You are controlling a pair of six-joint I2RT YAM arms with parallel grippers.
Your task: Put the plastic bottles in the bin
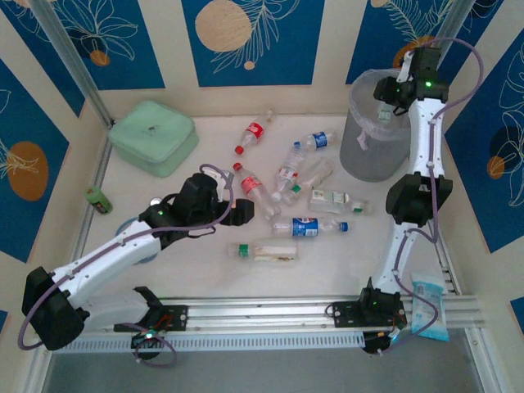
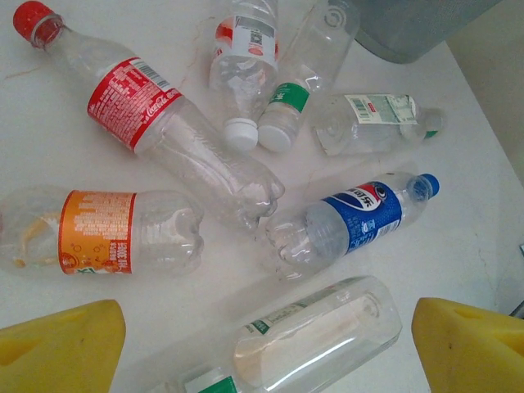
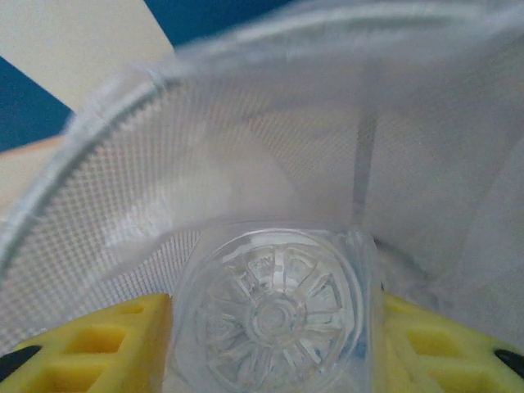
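Our right jaws grip a clear bottle (image 3: 274, 315) at the mouth of the bin (image 1: 368, 151); dropped too near the rim, it could snag the liner (image 3: 246, 147) and tumble out. Our left jaws hang open over the other bottles (image 1: 304, 227) on the white counter (image 1: 327, 272) beside the bin, with blue-patterned walls (image 1: 254, 33) behind.

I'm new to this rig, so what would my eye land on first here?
A jumble of plastic bottles lies in the middle. The right pincer holds a clear bottle over the grey bin at the far right, while the left pincer hangs open above the jumble.
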